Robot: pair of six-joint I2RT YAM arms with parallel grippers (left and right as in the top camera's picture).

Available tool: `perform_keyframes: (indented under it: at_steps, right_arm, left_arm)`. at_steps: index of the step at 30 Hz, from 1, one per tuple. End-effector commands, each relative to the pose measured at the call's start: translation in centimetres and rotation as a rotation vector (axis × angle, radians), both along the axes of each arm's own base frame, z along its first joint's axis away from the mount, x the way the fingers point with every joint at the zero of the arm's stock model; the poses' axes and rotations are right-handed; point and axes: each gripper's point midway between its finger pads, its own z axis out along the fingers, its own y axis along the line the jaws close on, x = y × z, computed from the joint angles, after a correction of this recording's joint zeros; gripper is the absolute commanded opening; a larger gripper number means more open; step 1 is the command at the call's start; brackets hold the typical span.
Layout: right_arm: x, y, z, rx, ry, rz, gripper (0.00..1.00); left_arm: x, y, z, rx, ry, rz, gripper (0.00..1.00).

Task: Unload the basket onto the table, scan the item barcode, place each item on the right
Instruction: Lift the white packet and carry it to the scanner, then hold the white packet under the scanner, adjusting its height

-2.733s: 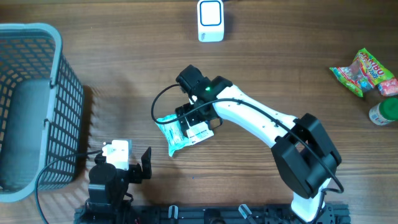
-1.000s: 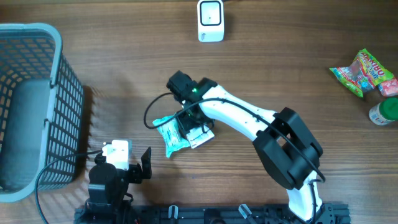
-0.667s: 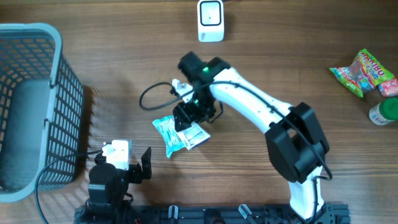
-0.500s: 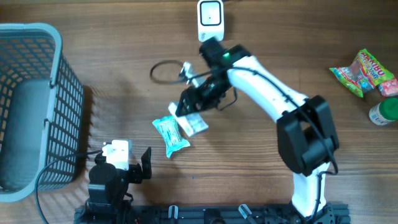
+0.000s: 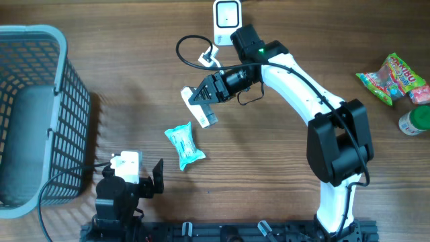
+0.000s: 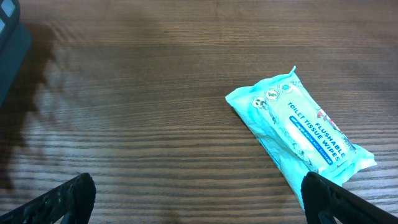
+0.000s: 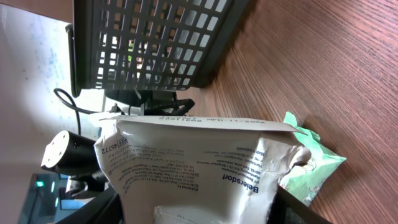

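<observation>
My right gripper [image 5: 209,94] is shut on a white printed pouch [image 5: 199,107], the item, and holds it in the air left of and nearer than the white scanner [image 5: 227,22] at the table's far edge. In the right wrist view the pouch [image 7: 199,165] fills the space between both fingers, small print and "Beiersdorf" facing the camera; I make out no barcode. My left gripper [image 5: 149,176] sits low at the front left, open and empty. Its view shows the open gripper [image 6: 199,211] and the teal wipes pack on the wood just ahead of it.
A teal pack of wipes [image 5: 184,145] lies flat on the table below the pouch, also seen as the teal pack [image 6: 298,140]. A grey basket [image 5: 33,114] stands at the left. A colourful snack bag [image 5: 393,77] and a green-capped bottle [image 5: 416,121] lie at the right.
The right arm has lifted the white pouch off the table beside the wipes pack and swung it up and away toward the scanner. The left arm has not moved.
</observation>
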Motion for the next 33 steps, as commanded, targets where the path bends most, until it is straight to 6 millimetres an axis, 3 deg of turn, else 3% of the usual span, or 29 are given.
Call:
perform_keyframes:
  at_steps: [1, 5, 8, 12, 16, 19, 22, 25, 28, 29, 31, 33]
  right_arm:
    - [0.7, -0.1, -1.5, -0.080, -0.014, -0.025, 0.61]
    - [1.8, -1.4, -4.1, -0.258, -0.060, -0.087, 0.61]
    - [2.3, -1.8, -4.2, -0.294, -0.098, -0.104, 0.61]
    - [4.5, -3.2, -3.9, -0.416, -0.237, -0.172, 0.61]
    - [9.4, -6.6, -2.0, -0.639, -0.489, -0.330, 0.62]
    - [15.7, -10.5, 0.5, -0.855, -0.775, -0.547, 0.65]
    - [18.9, -11.4, 2.6, -0.910, -1.009, -0.554, 0.70]
    - [22.2, -12.0, 6.4, -0.934, -1.223, -0.658, 0.73]
    - [24.3, -11.8, 8.8, -0.922, -1.366, -0.715, 0.75]
    - [24.7, -11.6, 8.7, -0.918, -1.387, -0.716, 0.75]
    - [24.8, -11.8, 7.5, -0.945, -1.362, -0.716, 0.79]
    - [23.8, -11.1, 5.6, -0.943, -1.287, -0.675, 0.91]
  left_arm:
    - [0.1, 0.2, -0.1, -0.003, -0.001, 0.012, 1.00]
    - [0.1, 0.2, -0.1, -0.003, -0.001, 0.012, 1.00]
    - [0.1, 0.2, -0.1, -0.003, -0.001, 0.012, 1.00]
    - [0.1, 0.2, -0.1, -0.003, -0.001, 0.012, 1.00]
    - [0.1, 0.2, -0.1, -0.003, -0.001, 0.012, 1.00]
    - [0.1, 0.2, -0.1, -0.003, -0.001, 0.012, 1.00]
    - [0.1, 0.2, -0.1, -0.003, -0.001, 0.012, 1.00]
    - [0.1, 0.2, -0.1, -0.003, -0.001, 0.012, 1.00]
    - [0.1, 0.2, -0.1, -0.003, -0.001, 0.012, 1.00]
    - [0.1, 0.2, -0.1, -0.003, -0.001, 0.012, 1.00]
    - [0.1, 0.2, -0.1, -0.003, -0.001, 0.012, 1.00]
    - [0.1, 0.2, -0.1, -0.003, -0.001, 0.012, 1.00]
